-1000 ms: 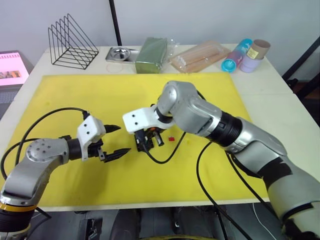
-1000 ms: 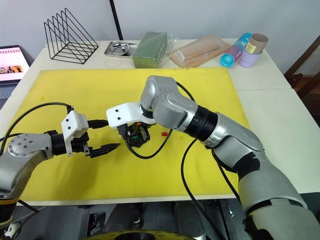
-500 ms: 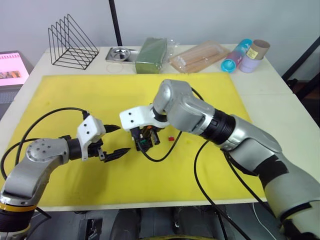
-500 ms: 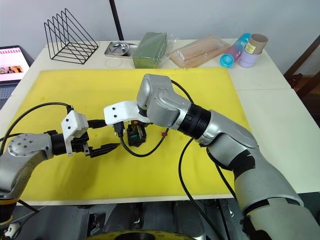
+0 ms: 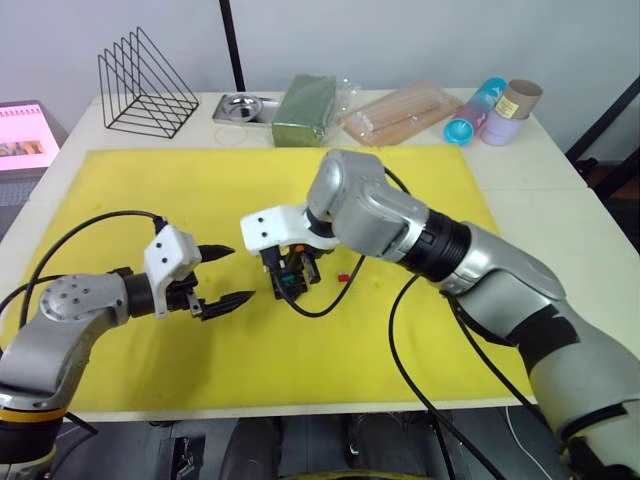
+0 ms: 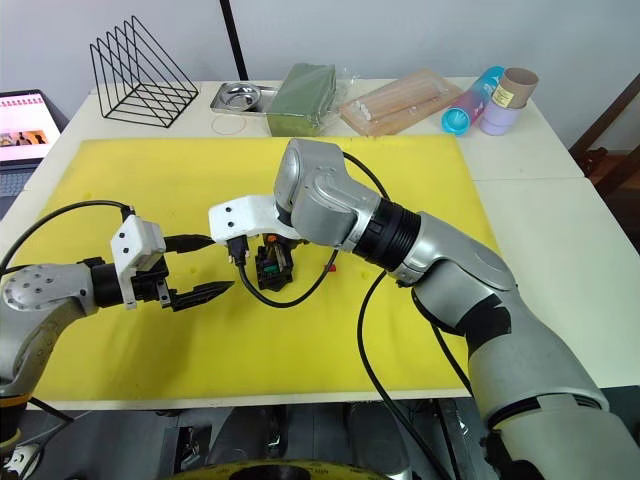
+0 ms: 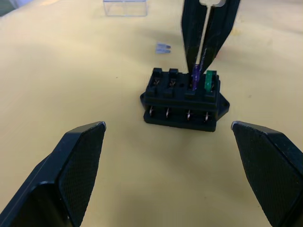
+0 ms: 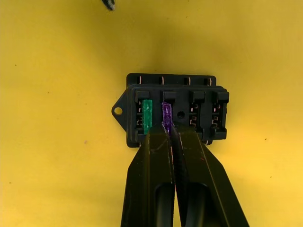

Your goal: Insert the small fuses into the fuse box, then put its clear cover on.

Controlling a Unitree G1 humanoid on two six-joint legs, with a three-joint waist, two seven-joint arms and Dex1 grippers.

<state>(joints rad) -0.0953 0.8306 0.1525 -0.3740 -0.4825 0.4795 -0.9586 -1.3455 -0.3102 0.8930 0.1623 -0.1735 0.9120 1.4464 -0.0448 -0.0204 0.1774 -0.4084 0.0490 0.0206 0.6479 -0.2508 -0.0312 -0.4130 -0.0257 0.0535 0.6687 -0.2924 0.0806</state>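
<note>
Fuse box [image 7: 183,100] sits on the yellow mat [image 5: 200,190], roughly mid-mat, between the two arms. It stands flat, slots up.

Right jaws [image 8: 169,128] are clenched on the purple fuse [image 8: 166,116], pinching it from above; the fuse stands in the box's second slot, just beside the green fuse [image 8: 147,116], which is seated in the end slot. The other two slots on that row look unfilled. From the left wrist view the purple fuse [image 7: 197,75] stands a little taller than the green one [image 7: 210,80].

Left jaws [image 5: 222,275] are released, spread wide, holding nothing, hovering low over the mat near the box on the robot's left side, apart from it.

Red fuse [image 5: 343,277] lies loose on the mat just to the right of the box. Pale blue-violet fuse [image 7: 163,48] lies flat on the mat beyond the box as seen from the left wrist. Clear cover [image 7: 125,7] rests on the mat farther off in the same direction, well apart from the box.

Along the back edge of the bench [image 5: 560,190]: black wire rack [image 5: 147,85], small metal tray [image 5: 240,107], green packet [image 5: 304,110], clear bag of sticks [image 5: 400,113], and a group of cups and a cardboard tube [image 5: 495,108].
</note>
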